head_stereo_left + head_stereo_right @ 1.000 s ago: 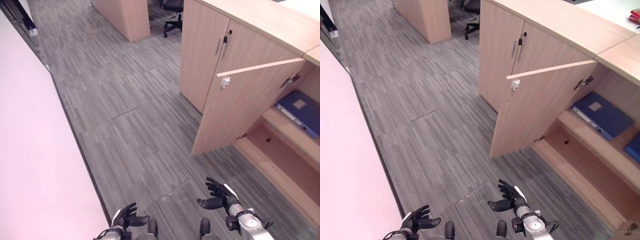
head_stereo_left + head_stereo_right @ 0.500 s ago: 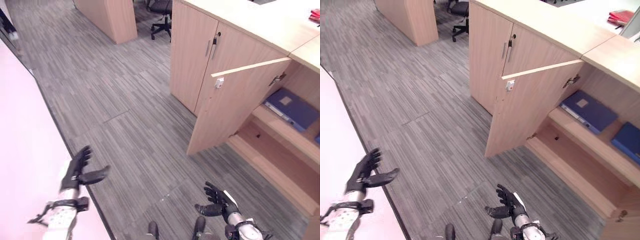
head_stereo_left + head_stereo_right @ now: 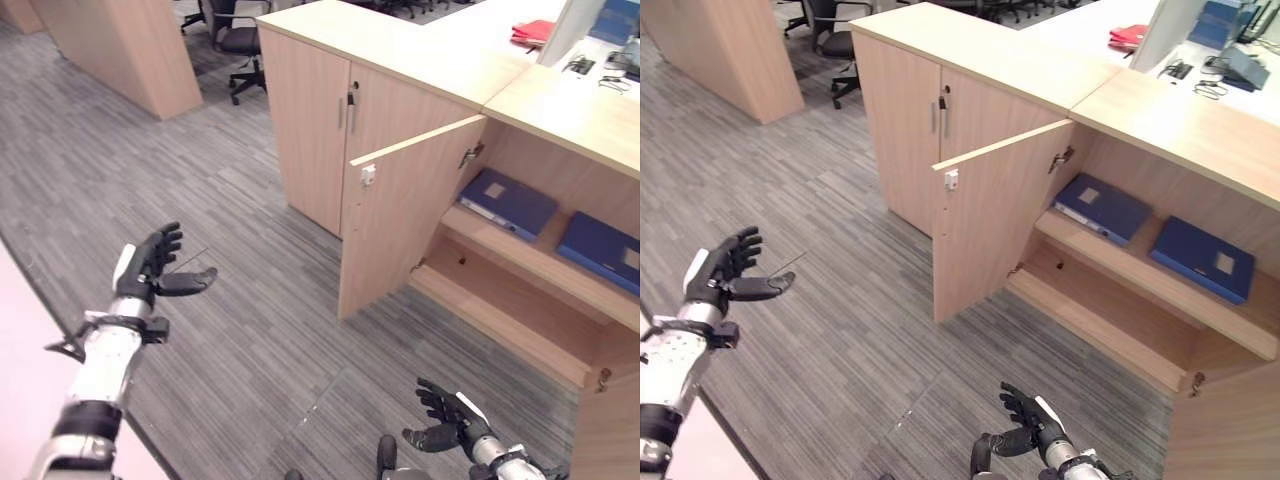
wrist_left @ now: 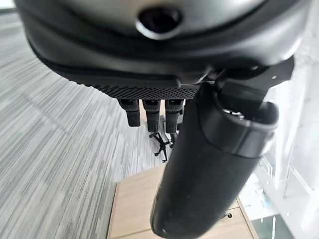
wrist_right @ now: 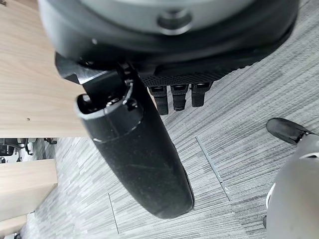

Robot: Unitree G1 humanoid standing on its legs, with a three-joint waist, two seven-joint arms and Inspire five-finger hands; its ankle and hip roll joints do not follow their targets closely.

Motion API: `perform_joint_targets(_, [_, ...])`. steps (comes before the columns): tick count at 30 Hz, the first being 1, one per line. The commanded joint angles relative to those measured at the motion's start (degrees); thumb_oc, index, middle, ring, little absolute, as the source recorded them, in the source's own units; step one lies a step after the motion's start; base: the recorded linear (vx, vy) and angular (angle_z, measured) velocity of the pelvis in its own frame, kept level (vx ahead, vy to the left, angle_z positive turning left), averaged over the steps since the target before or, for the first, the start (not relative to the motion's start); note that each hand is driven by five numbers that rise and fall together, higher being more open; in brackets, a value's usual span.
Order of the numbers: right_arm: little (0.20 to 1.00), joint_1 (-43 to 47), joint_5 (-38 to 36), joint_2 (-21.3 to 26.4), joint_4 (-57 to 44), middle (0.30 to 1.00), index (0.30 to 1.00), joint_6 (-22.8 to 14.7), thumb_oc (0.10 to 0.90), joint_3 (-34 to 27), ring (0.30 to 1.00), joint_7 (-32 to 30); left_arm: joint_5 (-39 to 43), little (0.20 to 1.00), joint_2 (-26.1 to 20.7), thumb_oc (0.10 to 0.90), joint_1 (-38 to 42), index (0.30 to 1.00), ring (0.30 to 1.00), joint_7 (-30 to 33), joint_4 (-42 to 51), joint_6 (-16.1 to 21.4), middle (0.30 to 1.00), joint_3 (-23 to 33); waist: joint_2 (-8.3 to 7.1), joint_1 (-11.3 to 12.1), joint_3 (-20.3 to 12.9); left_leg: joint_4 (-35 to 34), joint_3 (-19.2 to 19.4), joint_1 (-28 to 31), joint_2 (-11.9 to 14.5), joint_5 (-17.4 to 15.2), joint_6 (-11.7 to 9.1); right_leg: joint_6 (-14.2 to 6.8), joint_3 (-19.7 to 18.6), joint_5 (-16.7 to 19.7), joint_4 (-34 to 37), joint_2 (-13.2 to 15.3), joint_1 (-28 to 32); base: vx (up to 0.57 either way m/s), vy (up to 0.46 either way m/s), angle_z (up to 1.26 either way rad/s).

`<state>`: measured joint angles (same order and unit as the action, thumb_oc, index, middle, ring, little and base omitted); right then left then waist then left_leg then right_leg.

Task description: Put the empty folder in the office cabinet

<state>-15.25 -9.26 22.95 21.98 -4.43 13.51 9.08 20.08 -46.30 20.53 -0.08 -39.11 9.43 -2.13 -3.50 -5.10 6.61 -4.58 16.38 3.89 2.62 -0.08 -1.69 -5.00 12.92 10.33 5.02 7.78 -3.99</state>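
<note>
The wooden office cabinet (image 3: 400, 70) stands ahead on the right with two doors (image 3: 395, 225) swung open. On its upper shelf lie two blue folders, one (image 3: 508, 202) near the left door and one (image 3: 598, 250) further right. My left hand (image 3: 150, 268) is raised at the left, open and holding nothing. Low at the bottom, my right hand (image 3: 445, 422) hangs over the floor, open and empty as well. In the wrist views, the left hand (image 4: 209, 149) and the right hand (image 5: 134, 149) show relaxed fingers with nothing in them.
The cabinet's lower shelf (image 3: 500, 310) is bare. A red item (image 3: 535, 32) and small objects lie on the white desk behind the cabinet. An office chair (image 3: 235, 40) and a wooden partition (image 3: 130, 50) stand at the back. Grey carpet floor (image 3: 240, 300) lies between me and the cabinet.
The camera has swung right, showing more of the cabinet and a second blue folder. My left arm has risen from low by my body to chest height; the right hand stays low.
</note>
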Motion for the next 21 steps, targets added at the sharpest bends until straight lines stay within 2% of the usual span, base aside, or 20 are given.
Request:
perform_joint_targets(1, [0.9,4.2,-1.99,2.21,-6.44,0.9,0.9,-4.15,0.8,-0.96,0.9,-0.15,2.54,0.9,-5.07,0.8,13.31,0.9,0.9,2.47,-5.44,4.81,0.9,-0.48,1.6,-1.79,0.58,-0.28,-6.45,0.76,0.05,-3.95,-0.32,-6.26,-0.58,-9.96,-4.48,0.53,4.08,0.04,0.024,-0.19])
perform_joint_targets(8, [0.9,2.93,-3.9,3.03,-7.16,0.9,0.9,-4.65,0.8,-1.39,0.9,0.07,3.17,0.9,-9.37,0.8,26.44,0.9,0.9,2.39,-15.16,4.54,0.9,-6.82,0.39,-5.42,0.22,-0.42,-3.94,0.63,0.85,-4.4,-0.46,-6.97,-4.21,-8.86,-4.63,-0.47,1.76,0.07,0.016,-0.29])
perform_joint_targets(9, [0.9,2.92,-3.9,3.0,-7.16,0.9,0.9,-4.65,0.8,-1.41,0.9,0.07,3.19,0.9,-9.37,0.8,26.53,0.9,0.9,2.39,-15.2,4.55,0.9,-6.9,0.37,-5.38,0.22,-0.42,-3.93,0.62,0.85,-4.4,-0.46,-6.97,-4.23,-8.86,-4.63,-0.47,1.74,0.1,0.01,-0.31])
perform_joint_targets(10, [0.9,2.61,-5.06,3.83,-8.11,0.9,0.9,-4.94,0.8,-1.78,0.9,0.26,3.45,0.9,-10.28,0.8,30.99,0.9,0.9,2.45,-16.76,4.45,0.9,-9.01,-0.15,-6.91,0.29,-0.42,-3.38,0.56,1.1,-4.45,-0.57,-7.09,-5.12,-8.6,-4.83,-0.89,0.98,0.07,0.006,-0.22])
perform_joint_targets(21, [0.9,2.09,-7.34,4.61,-11.91,0.9,0.9,-5.36,0.8,-1.94,0.9,0.93,4.41,0.9,-11.9,0.8,42.78,0.9,0.9,2.5,-21.18,4.48,0.9,-15.83,-1.66,-10.35,0.94,-0.42,-1.85,-0.96,2.03,-4.22,-0.91,-7.3,-8.07,-7.51,-5.33,-2.56,-2.55,0.05,-0.008,-0.18])
